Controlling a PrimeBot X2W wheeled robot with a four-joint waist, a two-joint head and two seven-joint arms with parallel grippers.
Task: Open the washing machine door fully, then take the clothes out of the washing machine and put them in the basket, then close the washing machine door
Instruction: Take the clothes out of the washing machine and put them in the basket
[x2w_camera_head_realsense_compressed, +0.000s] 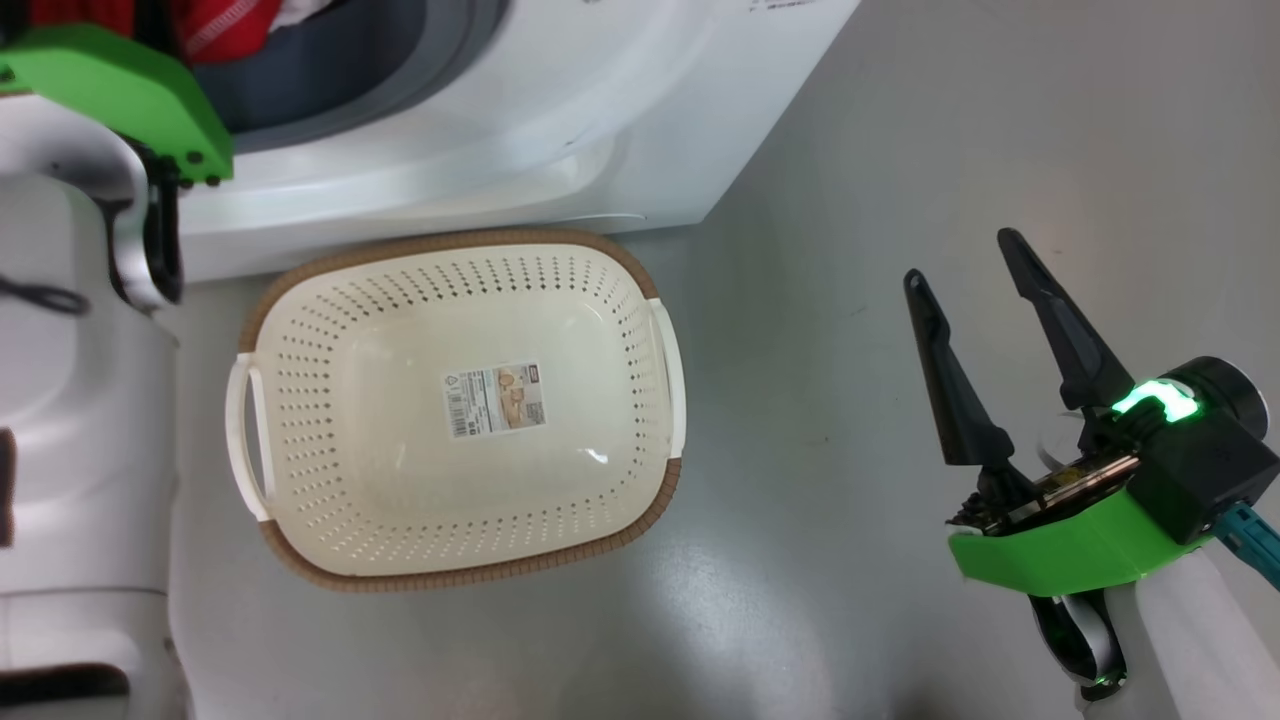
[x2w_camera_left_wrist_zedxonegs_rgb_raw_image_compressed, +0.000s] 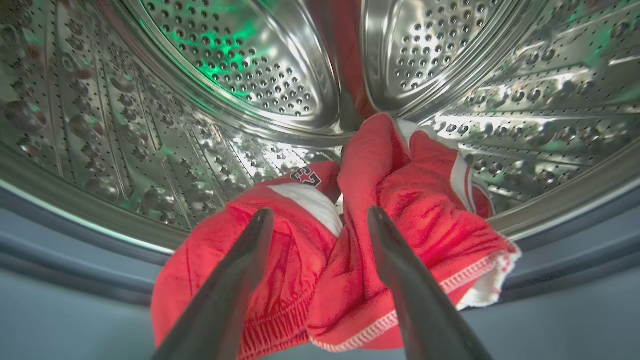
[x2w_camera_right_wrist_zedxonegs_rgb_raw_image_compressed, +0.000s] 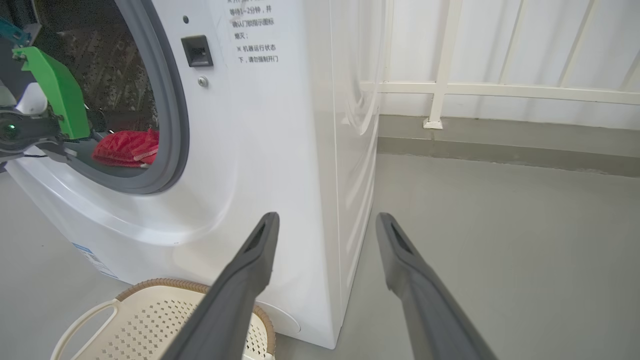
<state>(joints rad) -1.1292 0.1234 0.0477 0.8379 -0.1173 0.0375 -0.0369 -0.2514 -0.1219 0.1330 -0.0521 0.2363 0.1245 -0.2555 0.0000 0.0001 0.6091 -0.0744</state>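
Grey floor (x2w_camera_head_realsense_compressed: 850, 500), smooth, carrying all that follows.

- Washer (x2w_camera_head_realsense_compressed: 560, 120): white, mouth open, grey ring (x2w_camera_right_wrist_zedxonegs_rgb_raw_image_compressed: 172, 100) round it, steel drum (x2w_camera_left_wrist_zedxonegs_rgb_raw_image_compressed: 240, 60) behind.
- Clothes (x2w_camera_left_wrist_zedxonegs_rgb_raw_image_compressed: 400, 225): red with white trim, heaped at the drum's front lip, one hem lapping onto the ring.
- Basket (x2w_camera_head_realsense_compressed: 450, 242): cream, on the floor just before the washer and below its mouth. It holds nothing but a sticker.
- Left gripper (x2w_camera_left_wrist_zedxonegs_rgb_raw_image_compressed: 318, 212): inside the mouth, jaws open, one finger either side of a raised red fold, not closed on it.
- Right gripper (x2w_camera_head_realsense_compressed: 958, 255): over the floor, well to the basket's right, jaws open, holding nothing.

Hazards, as I judge them from where I stand:

1. Closing on that one fold may lift only part of the heap and leave the rest in the drum. A shallow pinch may also let the soft cloth slide out.
2. A trailing hem could drag on the ring and tug the load free halfway out.
3. Cloth let go early would land on the washer's front or the floor, short of the basket.
4. The basket looks light, so hanging cloth or a brushing arm could shove it from under the mouth.
5. The left wrist sits close to the ring and could knock it on the way out.
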